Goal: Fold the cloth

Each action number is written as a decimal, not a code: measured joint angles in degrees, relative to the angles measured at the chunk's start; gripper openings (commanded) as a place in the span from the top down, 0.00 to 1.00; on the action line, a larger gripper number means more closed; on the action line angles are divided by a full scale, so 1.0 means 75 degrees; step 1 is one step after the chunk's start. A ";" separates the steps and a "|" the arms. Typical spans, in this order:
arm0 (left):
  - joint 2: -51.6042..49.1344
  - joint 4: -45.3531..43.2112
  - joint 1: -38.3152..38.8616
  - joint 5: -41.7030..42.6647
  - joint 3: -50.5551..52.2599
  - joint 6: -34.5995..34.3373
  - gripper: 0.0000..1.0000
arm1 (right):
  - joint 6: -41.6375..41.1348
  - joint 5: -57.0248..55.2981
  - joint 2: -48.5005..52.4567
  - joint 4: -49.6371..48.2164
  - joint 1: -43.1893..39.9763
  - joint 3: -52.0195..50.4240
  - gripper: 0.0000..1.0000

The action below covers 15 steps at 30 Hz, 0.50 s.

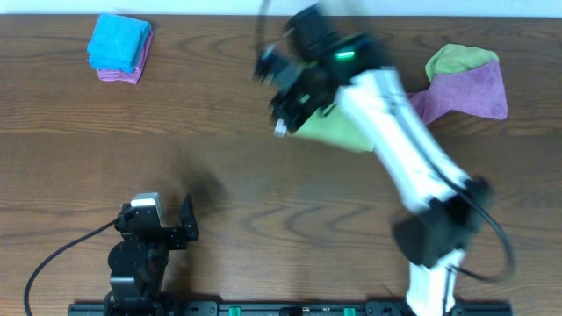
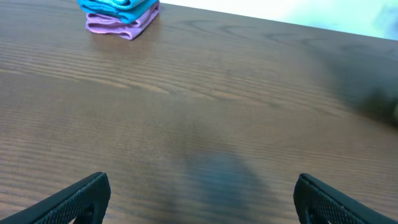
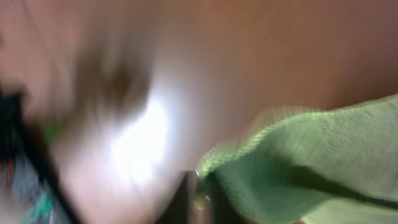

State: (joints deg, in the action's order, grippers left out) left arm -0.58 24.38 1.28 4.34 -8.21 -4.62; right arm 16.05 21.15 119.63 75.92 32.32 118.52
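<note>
The lime-green cloth (image 1: 338, 129) hangs bunched under my right arm near the table's back middle, mostly hidden by the arm in the overhead view. In the right wrist view the cloth (image 3: 311, 155) fills the lower right, its edge pinched between the fingers. My right gripper (image 1: 283, 112) is shut on the cloth (image 3: 202, 186) and blurred with motion. My left gripper (image 1: 162, 219) rests open and empty at the front left, its fingers (image 2: 199, 199) wide apart over bare wood. A small white tag shows on the lime-green cloth.
A folded blue cloth on a folded purple cloth (image 1: 120, 48) sits at the back left, also in the left wrist view (image 2: 119, 15). A yellower-green cloth (image 1: 457, 60) and a purple cloth (image 1: 470, 92) lie crumpled at the back right.
</note>
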 measured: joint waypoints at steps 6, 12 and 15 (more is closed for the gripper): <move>0.0000 0.0000 0.0000 -0.0003 0.0000 0.0000 0.05 | 0.0379 -0.0047 0.0708 0.0079 -0.0111 -0.0149 0.09; 0.0000 0.0003 0.0000 0.0000 0.0000 0.0000 0.05 | 0.0265 -0.0976 0.0638 -0.0379 -0.1000 -0.0294 0.98; 0.0000 0.0000 0.0000 0.0000 0.0000 0.0000 0.05 | 0.0061 -0.1276 0.0609 -0.1011 -0.1413 -0.0994 0.99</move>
State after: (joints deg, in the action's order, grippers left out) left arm -0.58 24.38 1.28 4.34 -8.21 -4.62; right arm 16.51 11.57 124.20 68.34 21.71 111.07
